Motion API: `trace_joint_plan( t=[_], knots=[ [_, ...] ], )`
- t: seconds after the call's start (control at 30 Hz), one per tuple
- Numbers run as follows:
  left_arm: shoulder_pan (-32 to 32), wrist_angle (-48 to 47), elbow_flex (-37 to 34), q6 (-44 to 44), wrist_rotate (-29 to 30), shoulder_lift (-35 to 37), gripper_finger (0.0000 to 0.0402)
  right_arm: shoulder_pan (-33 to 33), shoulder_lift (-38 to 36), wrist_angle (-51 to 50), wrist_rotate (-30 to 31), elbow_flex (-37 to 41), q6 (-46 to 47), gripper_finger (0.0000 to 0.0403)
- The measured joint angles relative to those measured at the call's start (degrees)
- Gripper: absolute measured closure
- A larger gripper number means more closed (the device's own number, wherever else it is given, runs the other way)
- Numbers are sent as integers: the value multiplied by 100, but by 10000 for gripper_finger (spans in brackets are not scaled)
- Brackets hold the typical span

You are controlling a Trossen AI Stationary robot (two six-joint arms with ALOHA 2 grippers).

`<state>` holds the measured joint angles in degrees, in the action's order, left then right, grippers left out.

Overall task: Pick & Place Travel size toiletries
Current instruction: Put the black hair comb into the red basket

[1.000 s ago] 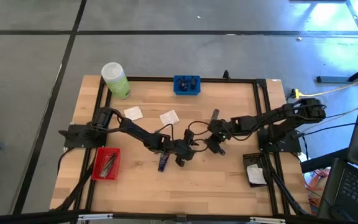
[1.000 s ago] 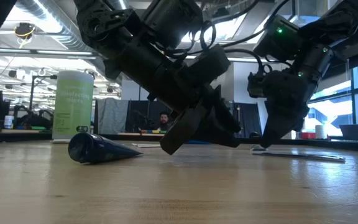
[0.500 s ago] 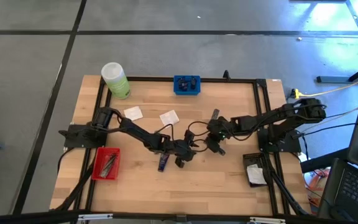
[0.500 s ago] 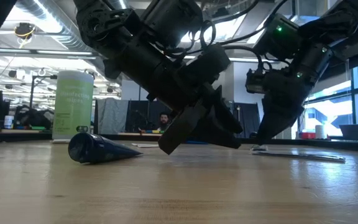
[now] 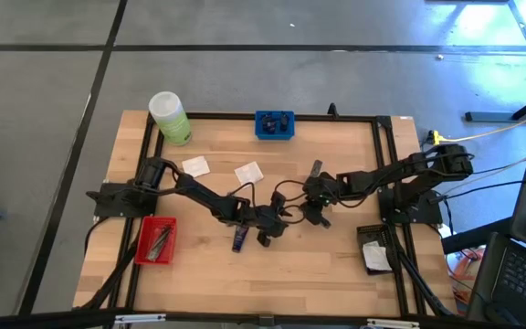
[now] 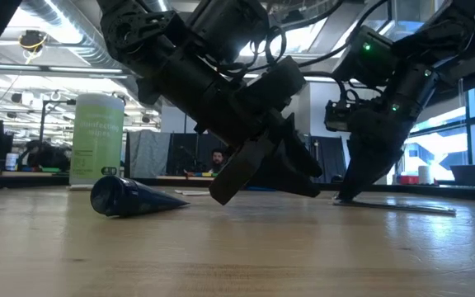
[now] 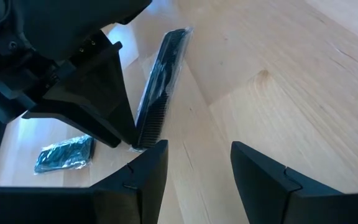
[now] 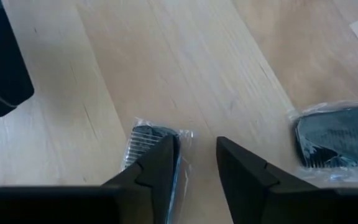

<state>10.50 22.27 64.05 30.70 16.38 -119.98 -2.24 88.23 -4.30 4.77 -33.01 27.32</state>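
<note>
A grasp appears to be in hand: near the desk's middle the right end effector (image 8: 191, 168) stands with fingers parted and empty over a packeted black comb (image 7: 163, 81), while the left end effector (image 7: 194, 168), open and empty, waits beside it. Next, a closing of the right fingers on the comb seems called for. Counted: two white sachets (image 5: 196, 165), one dark navy tube (image 5: 238, 239), two packeted combs.

dark navy tube (image 5: 238, 239) lying flat mid-table, two white square sachets (image 5: 195, 166) farther back, clear-wrapped dark comb (image 7: 160, 87) flat
</note>
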Motion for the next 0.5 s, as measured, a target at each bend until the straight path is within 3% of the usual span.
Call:
trace_joint_plan(
  t=[0.2,0.5],
  knots=[
    [0,1,0,0,0,0,229,-17,4,1,-139,0,51,307],
    [0,1,0,2,2,0,229,-22,4,-6,-209,-2,54,396]
  ],
)
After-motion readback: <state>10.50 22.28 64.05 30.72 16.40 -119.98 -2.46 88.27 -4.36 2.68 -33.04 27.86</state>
